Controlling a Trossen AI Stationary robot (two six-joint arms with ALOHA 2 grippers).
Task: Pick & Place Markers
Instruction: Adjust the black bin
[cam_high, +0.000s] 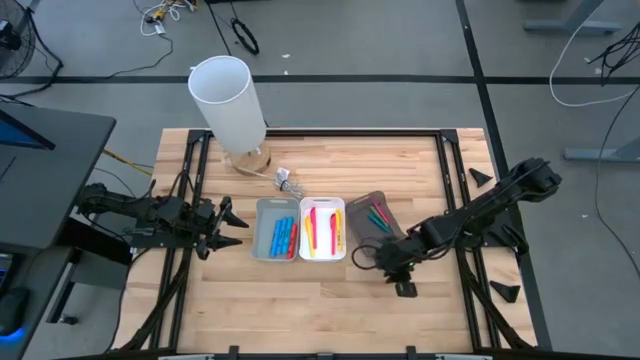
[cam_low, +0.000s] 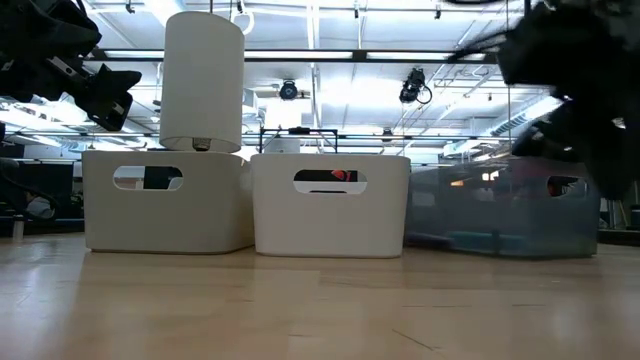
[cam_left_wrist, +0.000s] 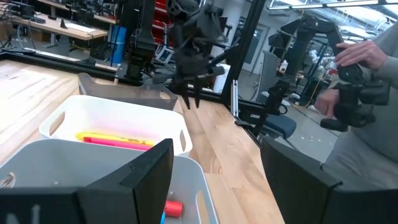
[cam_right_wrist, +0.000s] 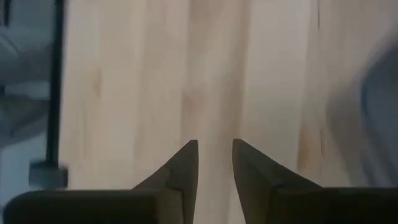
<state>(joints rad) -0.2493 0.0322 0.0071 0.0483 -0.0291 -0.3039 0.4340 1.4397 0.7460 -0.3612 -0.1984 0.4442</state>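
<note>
right gripper (cam_right_wrist: 214, 155) slightly parted, empty, over bare table (cam_right_wrist: 217, 74) | left gripper (cam_left_wrist: 211, 180) wide open | high view: markers (cam_high: 284, 237) in trays (cam_high: 262, 210)

Tall white cylinder (cam_high: 228, 103) on a round wooden base, standing close to the surface's (cam_high: 330, 310) far edge, toward its far-left corner. Small bundled cord lying just beside that base. Three small trays in a row mid-surface: grey tray (cam_high: 264, 232), white tray (cam_high: 322, 252) touching it, dark translucent tray (cam_high: 368, 205) at the end, skewed. Cables (cam_high: 243, 35) on the floor beyond the far edge. A person's hand (cam_left_wrist: 362, 55) on a device, off the surface.
</note>
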